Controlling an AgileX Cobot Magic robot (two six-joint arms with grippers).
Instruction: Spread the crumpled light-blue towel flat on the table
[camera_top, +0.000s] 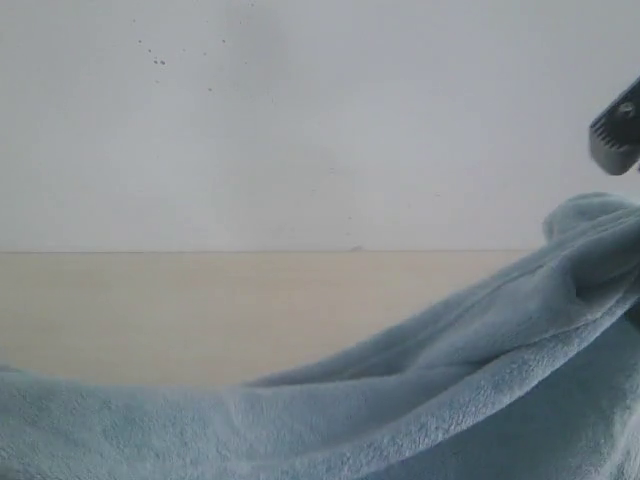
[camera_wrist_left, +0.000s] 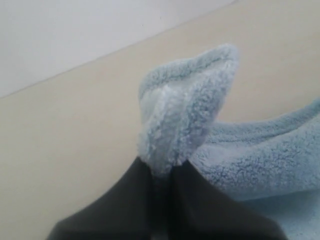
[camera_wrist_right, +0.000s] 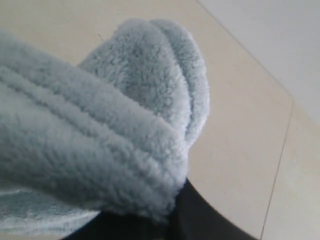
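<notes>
Plain white wall (camera_top: 320, 130) at the back
It fills the upper half of the exterior view, pale and even, with a few small dark specks (camera_top: 158, 62) scattered toward its upper left.

Both my pincers are closed.
My left pincer (camera_wrist_left: 162, 172) pinches a fold of the towel (camera_wrist_left: 185, 115); my right pincer (camera_wrist_right: 170, 217) grips it too.

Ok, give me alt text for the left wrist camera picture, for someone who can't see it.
The left gripper is shut on a bunched piece of the pale-blue fluffy towel, which pokes out beyond its dark fingers. More towel lies on the beige table, with a white wall beyond.
</notes>
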